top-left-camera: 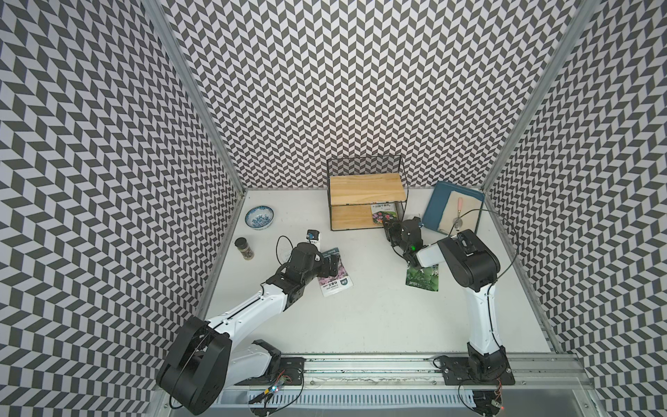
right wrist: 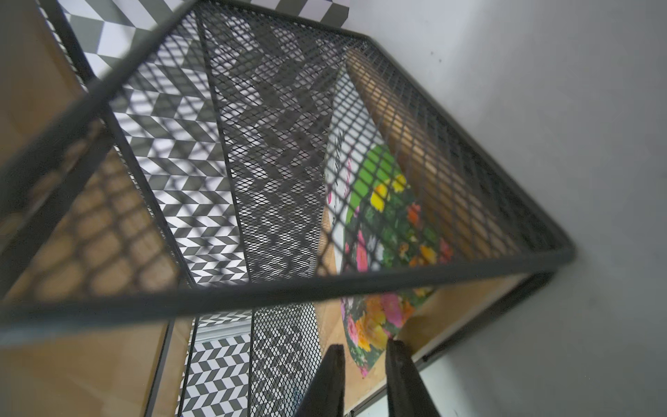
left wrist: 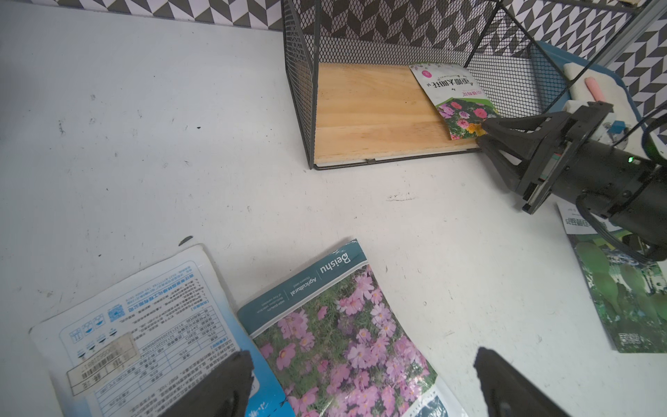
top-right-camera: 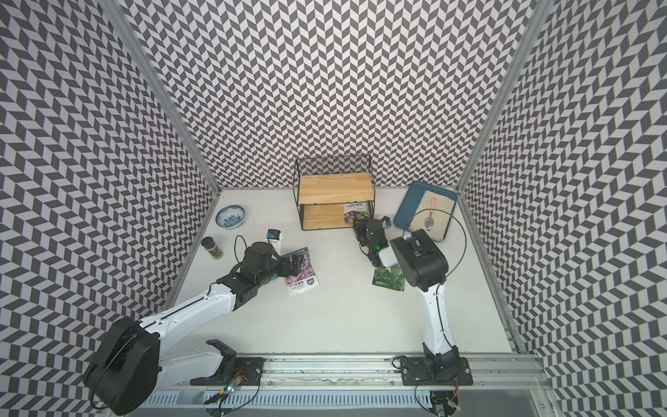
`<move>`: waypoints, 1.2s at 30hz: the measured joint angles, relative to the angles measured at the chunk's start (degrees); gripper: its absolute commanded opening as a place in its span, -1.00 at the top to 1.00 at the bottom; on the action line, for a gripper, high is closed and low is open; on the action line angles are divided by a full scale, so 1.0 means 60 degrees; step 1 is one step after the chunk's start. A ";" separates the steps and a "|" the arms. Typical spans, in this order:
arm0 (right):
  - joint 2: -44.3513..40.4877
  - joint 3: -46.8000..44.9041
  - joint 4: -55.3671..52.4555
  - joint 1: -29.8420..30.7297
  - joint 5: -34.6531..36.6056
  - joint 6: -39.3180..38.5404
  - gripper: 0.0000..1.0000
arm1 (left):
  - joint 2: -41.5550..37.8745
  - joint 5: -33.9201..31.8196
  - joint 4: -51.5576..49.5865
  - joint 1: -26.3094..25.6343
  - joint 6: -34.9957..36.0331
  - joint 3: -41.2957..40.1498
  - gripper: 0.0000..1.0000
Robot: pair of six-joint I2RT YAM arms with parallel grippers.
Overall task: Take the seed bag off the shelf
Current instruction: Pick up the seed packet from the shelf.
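There are four seed bags (left wrist: pixel 454 97) (left wrist: pixel 339 335) (left wrist: pixel 144 325) (left wrist: pixel 620 289), one shelf (top-left-camera: pixel 366 187), one bowl (top-left-camera: pixel 259 216), one jar (top-left-camera: pixel 244 248), one tray (top-left-camera: pixel 438 205), one trowel (top-left-camera: pixel 459 213).

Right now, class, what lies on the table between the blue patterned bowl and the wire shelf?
Nothing. In both top views, that stretch of white table between the bowl and the shelf is bare.

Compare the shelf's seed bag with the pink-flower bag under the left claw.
The shelf bag lies on the shelf's lower board; pink-flower bag on the table. The shelf bag shows mixed-colour flowers; pink-flower bag only pink ones, under a teal band. The right claw is at the shelf bag's corner; open left claw hovers over the pink-flower bag. Both are printed packets.
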 measured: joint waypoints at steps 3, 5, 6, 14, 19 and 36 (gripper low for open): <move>0.0062 0.0153 -0.0073 0.0007 0.0000 -0.0015 0.49 | 0.0000 0.0000 -0.0004 0.0000 0.0000 -0.0029 -1.00; 0.0091 0.0204 -0.0087 0.0011 0.0004 -0.0025 0.49 | 0.0000 0.0000 0.0000 0.0000 0.0000 -0.0029 -0.99; 0.0091 0.0208 -0.0087 0.0011 0.0004 -0.0029 0.49 | 0.0000 0.0000 0.0000 0.0000 0.0000 -0.0029 -1.00; 0.0095 0.0226 -0.0066 0.0044 0.0022 -0.0022 0.48 | 0.0000 0.0000 0.0000 0.0000 0.0000 -0.0029 -1.00; 0.0131 0.0226 0.0164 0.0066 0.0022 0.0015 0.38 | 0.0000 0.0000 0.0000 0.0000 0.0004 -0.0029 -0.99; 0.0266 0.0259 0.0820 0.0120 0.0069 -0.0033 0.50 | 0.0004 0.0000 0.0004 0.0000 0.0004 -0.0044 -0.99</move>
